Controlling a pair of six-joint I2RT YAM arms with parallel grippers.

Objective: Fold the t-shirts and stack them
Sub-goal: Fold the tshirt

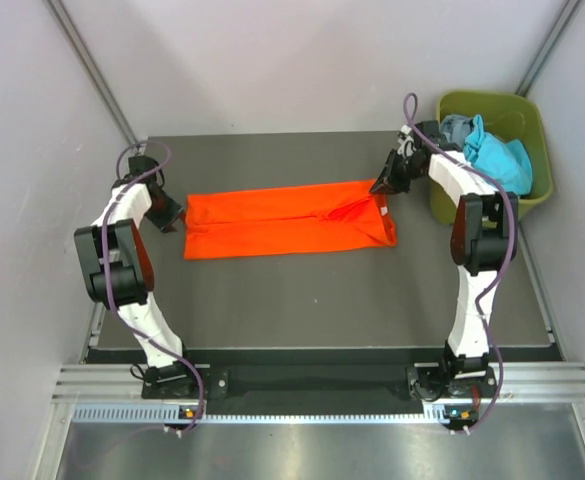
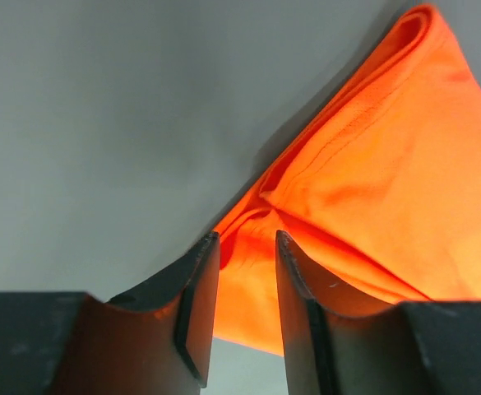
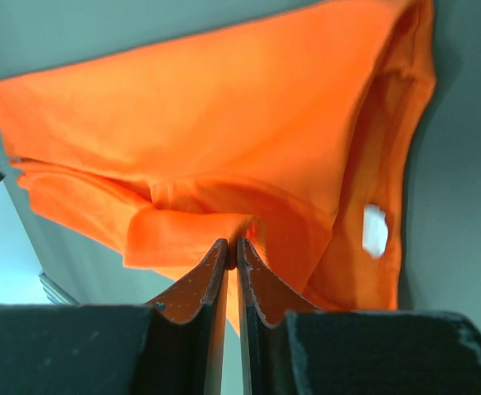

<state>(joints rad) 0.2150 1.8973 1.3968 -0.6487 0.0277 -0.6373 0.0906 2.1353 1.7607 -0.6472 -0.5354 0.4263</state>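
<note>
- Top view: the orange shirt (image 1: pixel 272 225) lies as a long folded band across the table (image 1: pixel 322 300), with one gripper at each end.
- The left gripper (image 1: pixel 172 218) sits at the band's left edge and the right gripper (image 1: pixel 384 187) at its far right corner.
- A teal shirt (image 1: pixel 497 155) and a grey shirt (image 1: pixel 455 127) wait in the bin (image 1: pixel 487 97), just behind my right arm.
- My worry here is uneven hold. If I lift with only one end gripped, the band will swing, skew or unfold.
- A wide sweep of the right arm could also knock the bin.
- Left wrist: the left gripper (image 2: pixel 244 271) has its jaws narrowly apart, with a clear gap.
- The shirt's corner (image 2: pixel 372 189) runs into that gap, but I judge it is not clamped. Closing too shallow would catch one layer only, and the rest would sag away.
- Right wrist: the right gripper (image 3: pixel 232 247) is closed almost fully, pinching a small ridge of the shirt (image 3: pixel 224 123).
- That bite looks thin, so a hard pull could slip it out or drag the layers apart.
- The white neck label (image 3: pixel 375 230) shows inside the collar, but it is too blurred to read. I see no brand or other writing in any view.
</note>
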